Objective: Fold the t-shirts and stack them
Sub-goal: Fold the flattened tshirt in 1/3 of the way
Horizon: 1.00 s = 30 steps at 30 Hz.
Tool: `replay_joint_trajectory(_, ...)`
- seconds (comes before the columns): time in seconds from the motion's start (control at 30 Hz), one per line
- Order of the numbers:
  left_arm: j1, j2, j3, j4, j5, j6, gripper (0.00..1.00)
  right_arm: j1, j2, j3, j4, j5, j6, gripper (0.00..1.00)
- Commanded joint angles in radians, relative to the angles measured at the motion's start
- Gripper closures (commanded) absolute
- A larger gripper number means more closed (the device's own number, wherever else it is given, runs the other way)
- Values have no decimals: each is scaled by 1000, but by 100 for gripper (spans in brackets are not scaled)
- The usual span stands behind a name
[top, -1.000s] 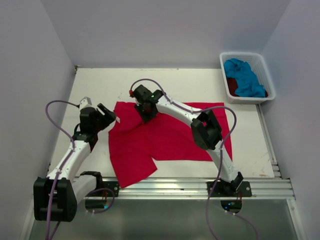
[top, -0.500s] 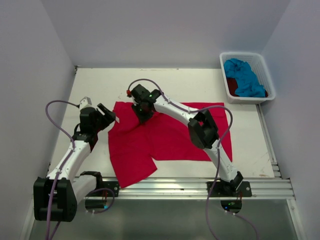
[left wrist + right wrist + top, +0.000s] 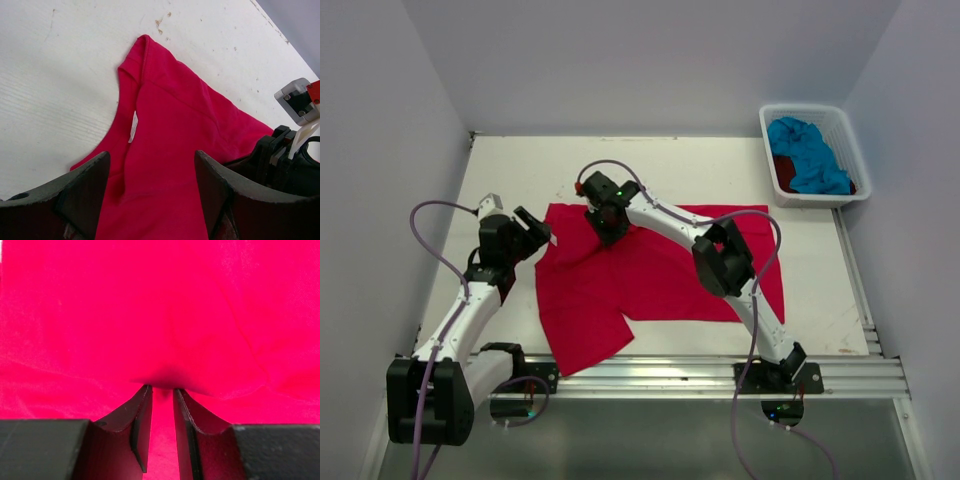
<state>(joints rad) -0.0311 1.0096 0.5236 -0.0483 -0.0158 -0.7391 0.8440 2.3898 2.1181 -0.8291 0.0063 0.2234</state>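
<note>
A: Is there any writing, brand or number to read here?

B: None that I can make out. The only label is a small white cloth tag (image 3: 133, 126) by the neck opening of the bright red-pink cloth t-shirt (image 3: 175, 150), seen from the left wrist.

A: Anything printed on it?

B: It looks blank, though it is too small to be sure
</note>
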Motion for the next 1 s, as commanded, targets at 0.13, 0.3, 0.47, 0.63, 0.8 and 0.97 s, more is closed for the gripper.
replay_joint_trajectory(0.13,10,-25,1,2,-22,23,28,-2,20,9,-4,34,-7,73)
replay_joint_trajectory(0.3,10,-32,1,-1,-24,26,28,-2,43,16,4,24,-7,73)
replay_joint_trajectory(0.47,10,-32,6,-5,-26,29,28,-2,60,20,15,12,-6,74)
replay_joint_trajectory(0.63,10,-32,9,-10,-26,30,28,-2,51,5,19,11,-4,80)
replay_joint_trajectory(0.8,10,-28,9,-4,-19,30,28,-2,20,-9,21,26,-9,83)
replay_joint_trajectory(0.97,10,-26,10,-2,-18,30,28,-2,-30,-35,21,47,-21,82)
